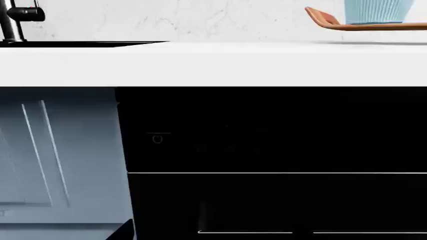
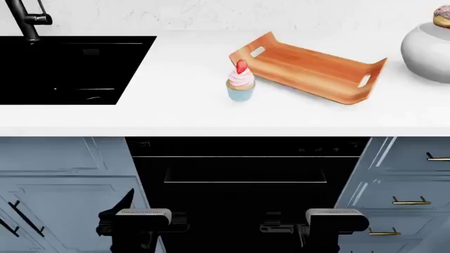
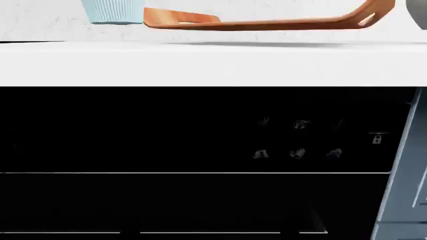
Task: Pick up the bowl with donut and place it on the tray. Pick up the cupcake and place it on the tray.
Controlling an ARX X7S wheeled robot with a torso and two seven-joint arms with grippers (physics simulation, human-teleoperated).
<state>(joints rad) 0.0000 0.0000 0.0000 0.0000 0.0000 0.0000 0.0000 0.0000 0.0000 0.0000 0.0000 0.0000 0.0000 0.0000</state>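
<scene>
On the white surface (image 2: 183, 113) the cupcake (image 2: 241, 81) stands just beside the tray's (image 2: 309, 68) near corner. The bowl (image 2: 427, 50), donut (image 2: 442, 19) on top, sits right of the tray (partly cut off). Both grippers are low before the oven (image 2: 246, 174); I cannot tell their opening.

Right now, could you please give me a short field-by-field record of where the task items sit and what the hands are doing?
surface: white counter
tray: wooden tray, on the counter, nothing on it
cupcake: cupcake, upright on the counter beside the tray's near left end, not on it
bowl: white bowl, at the view's right edge, right of the tray
donut: donut, on top of the bowl
sink: black sink, at left
hands: both low before the cabinets, holding nothing; fingers not clearly visible
</scene>
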